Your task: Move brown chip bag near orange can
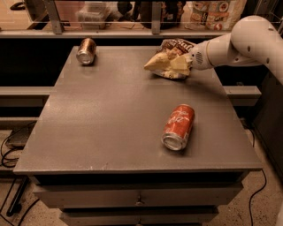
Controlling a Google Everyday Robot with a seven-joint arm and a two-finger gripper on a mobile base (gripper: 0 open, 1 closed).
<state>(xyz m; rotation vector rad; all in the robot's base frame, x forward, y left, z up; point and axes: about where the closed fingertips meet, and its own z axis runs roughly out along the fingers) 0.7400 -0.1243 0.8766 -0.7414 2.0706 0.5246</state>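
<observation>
The brown chip bag (pixel 170 59) is at the back right of the grey table (pixel 110 119), still resting on it, its pale yellow-tan end pointing left. My gripper (pixel 185 62) reaches in from the right on the white arm and is closing on the bag's right side. The orange can (pixel 86 50) lies on its side at the table's back left corner, silver end toward me, well left of the bag.
A bright red can (pixel 178 126) with white script lies on its side at the front right of the table. A shelf with boxes and bags (pixel 212 13) runs behind the table. Cables (pixel 11 150) lie on the floor at left.
</observation>
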